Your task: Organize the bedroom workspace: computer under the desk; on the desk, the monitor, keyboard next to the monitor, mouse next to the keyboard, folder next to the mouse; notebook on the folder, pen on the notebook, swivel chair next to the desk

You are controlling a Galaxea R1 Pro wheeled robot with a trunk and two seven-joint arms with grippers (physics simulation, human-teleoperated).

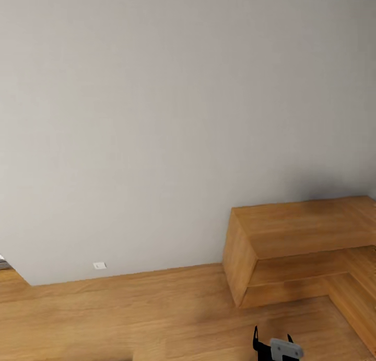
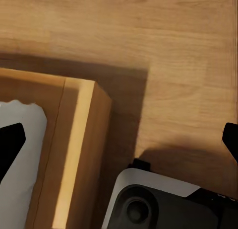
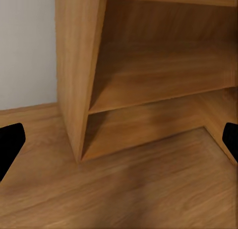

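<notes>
I face a pale grey bedroom wall (image 1: 156,116) above a light wood plank floor (image 1: 130,309). My right gripper (image 1: 272,341) pokes in at the bottom edge of the head view, just above the floor. In the right wrist view the right gripper (image 3: 119,142) is open, its black fingertips (image 3: 10,144) far apart with nothing between them, pointing at the foot of a light wood shelf unit (image 3: 148,80). The left gripper (image 2: 119,142) is open too and empty, hanging over the floor (image 2: 173,65) beside my own base (image 2: 163,199).
A stepped light wood unit (image 1: 303,246) stands against the wall at the right and runs forward along the right side. A small white wall socket (image 1: 99,265) sits low on the wall. Under the left arm are a wooden box edge (image 2: 84,149) and a white object (image 2: 27,134).
</notes>
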